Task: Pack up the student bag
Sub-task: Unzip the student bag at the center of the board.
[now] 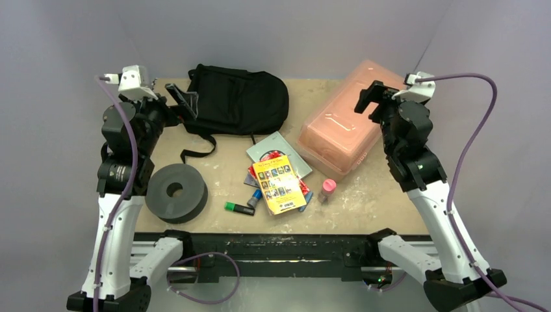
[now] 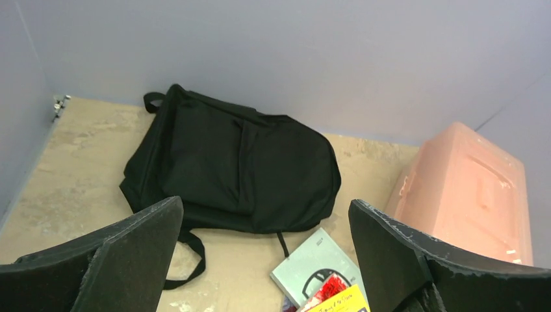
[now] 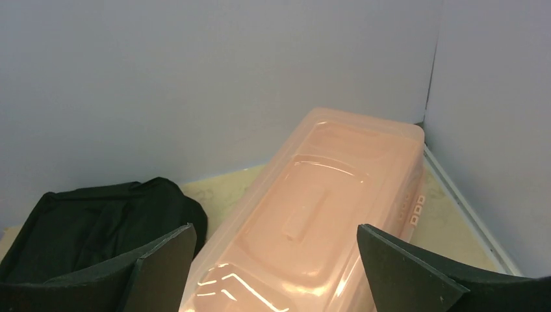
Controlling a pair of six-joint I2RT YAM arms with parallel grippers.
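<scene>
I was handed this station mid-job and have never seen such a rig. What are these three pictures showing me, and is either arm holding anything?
These are two robot arms bolted at the near edge of a table. The wide picture looks down from above and behind them. The other two pictures come from a camera on each wrist, so the dark slabs in their lower corners are part of that arm's own claw.

The left claw faces the black student bag, which lies flat. The right claw hovers over the translucent pink box. Both are open and hold nothing.

Nearer the arms lie a grey foam ring, a yellow booklet on top of other flat items, a green marker and a small pink-capped bottle.
</scene>
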